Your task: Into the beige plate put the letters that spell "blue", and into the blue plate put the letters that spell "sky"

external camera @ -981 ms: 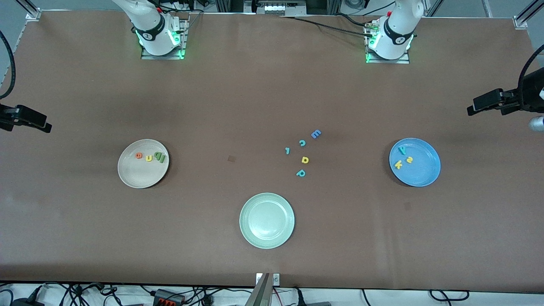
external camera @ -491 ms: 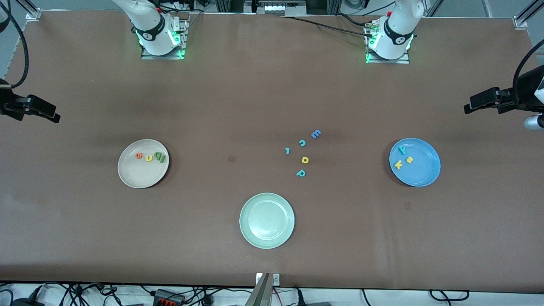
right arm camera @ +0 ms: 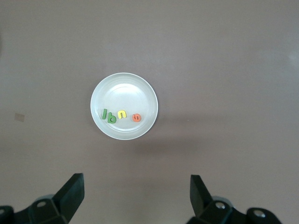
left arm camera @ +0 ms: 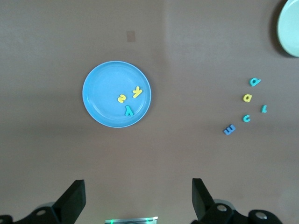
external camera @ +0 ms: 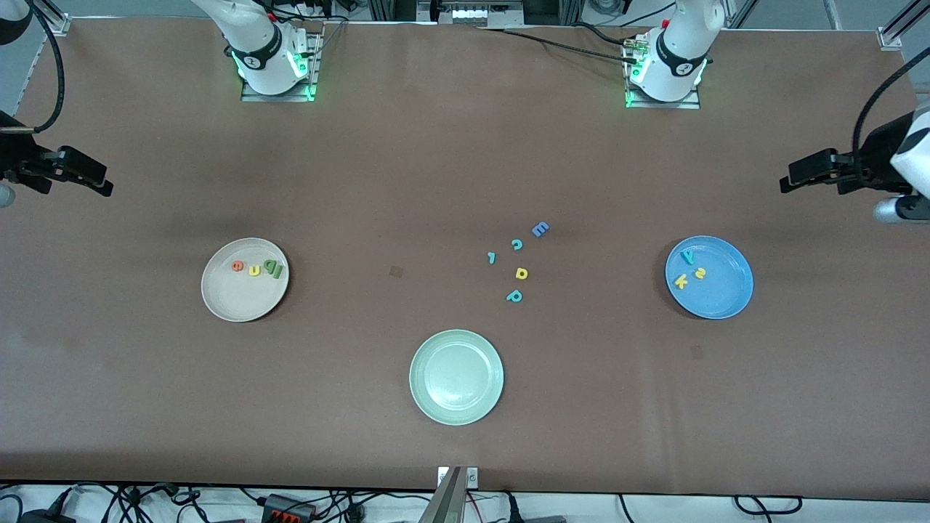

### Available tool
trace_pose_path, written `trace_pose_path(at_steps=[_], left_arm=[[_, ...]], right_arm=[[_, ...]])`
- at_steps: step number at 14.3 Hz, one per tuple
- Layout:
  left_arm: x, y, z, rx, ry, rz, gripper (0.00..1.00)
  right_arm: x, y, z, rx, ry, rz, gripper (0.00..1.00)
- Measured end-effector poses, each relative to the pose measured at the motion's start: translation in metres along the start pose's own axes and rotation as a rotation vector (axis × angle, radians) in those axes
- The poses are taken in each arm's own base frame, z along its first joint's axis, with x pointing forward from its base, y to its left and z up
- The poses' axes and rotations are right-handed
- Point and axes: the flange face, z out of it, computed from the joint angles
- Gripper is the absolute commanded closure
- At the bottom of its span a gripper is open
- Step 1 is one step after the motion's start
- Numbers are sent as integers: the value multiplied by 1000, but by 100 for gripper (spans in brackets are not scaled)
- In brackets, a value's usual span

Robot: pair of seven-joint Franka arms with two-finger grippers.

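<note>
Four letters lie in the beige plate (external camera: 245,280): the orange e (external camera: 237,266), the yellow u (external camera: 254,270), the light green b (external camera: 268,266) and the dark green l (external camera: 277,269), set in a row on the part of the plate farther from the front camera. Three letters lie in the blue plate (external camera: 709,277): the teal y (external camera: 687,256), the yellow s (external camera: 700,273) and the yellow k (external camera: 681,281). Both words appear complete; judged from this layout, no sorting step is left

Five spare letters lie on the table (external camera: 465,167) between the two plates: a blue E (external camera: 540,229), a teal c (external camera: 516,244), a small teal letter (external camera: 492,257), a yellow a (external camera: 521,273) and a teal p (external camera: 514,296). The pale green plate (external camera: 456,376), nearest the front camera, holds nothing

The left gripper (left arm camera: 135,198) is raised over the table at the left arm's end, jaws spread wide, grasping nothing. The right gripper (right arm camera: 135,196) is raised at the right arm's end, jaws likewise released and empty
</note>
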Motion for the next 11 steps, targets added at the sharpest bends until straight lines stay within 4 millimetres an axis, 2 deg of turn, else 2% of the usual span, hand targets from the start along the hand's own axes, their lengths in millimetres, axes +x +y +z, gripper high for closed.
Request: trace_pose_path(at_steps=[4,5,11], left_arm=[[6,43,20,111,-28,26,0],[7,49,23,122,-32,31,0],[7,42,19,125,-25,21,0]], right_arm=[[0,0,1,0,-1,0,0],[0,0,1,0,-2,0,0],[-3,0,-2,-1,-8,-2,0]])
